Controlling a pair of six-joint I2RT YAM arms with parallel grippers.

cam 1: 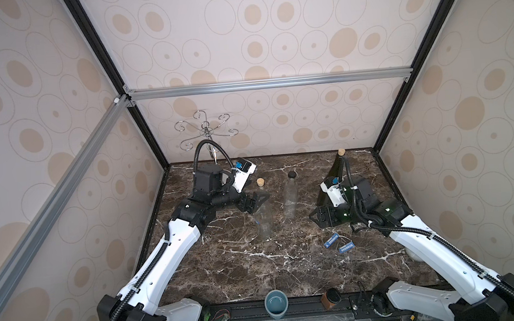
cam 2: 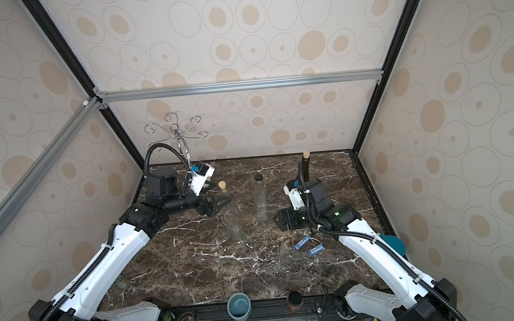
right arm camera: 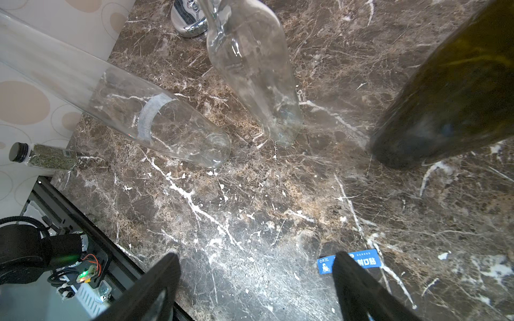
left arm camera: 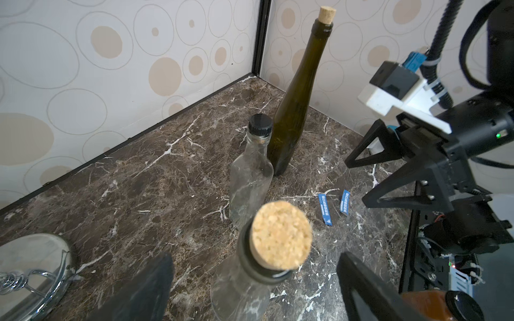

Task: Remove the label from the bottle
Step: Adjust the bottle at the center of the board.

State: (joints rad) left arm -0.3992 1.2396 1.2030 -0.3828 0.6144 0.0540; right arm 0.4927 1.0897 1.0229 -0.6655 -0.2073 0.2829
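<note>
- One marble table (cam 1: 242, 272) under everything, holding three upright bottles well apart, probably for room to get a claw round each
- Tall green bottle (left arm camera: 290, 116), corked, at the back on the right side, no label visible on it
- Clear corked bottle (cam 1: 265, 221) near the left arm, likely the one being worked on, with a pale band (right arm camera: 150, 116) round its body, perhaps label or glue residue; cannot tell which
- Clear black-capped bottle (cam 1: 290, 196) between the other two, untouched
- Left claw (left arm camera: 253, 257) spread wide either side of the corked neck, touching nothing, seemingly placed to steady that bottle
- Right claw (right arm camera: 255, 254) likewise spread and empty, well above the table near the green bottle
- Two blue labels (cam 1: 331, 240) flat on the table by the right claw, apparently peeled and dropped there
</note>
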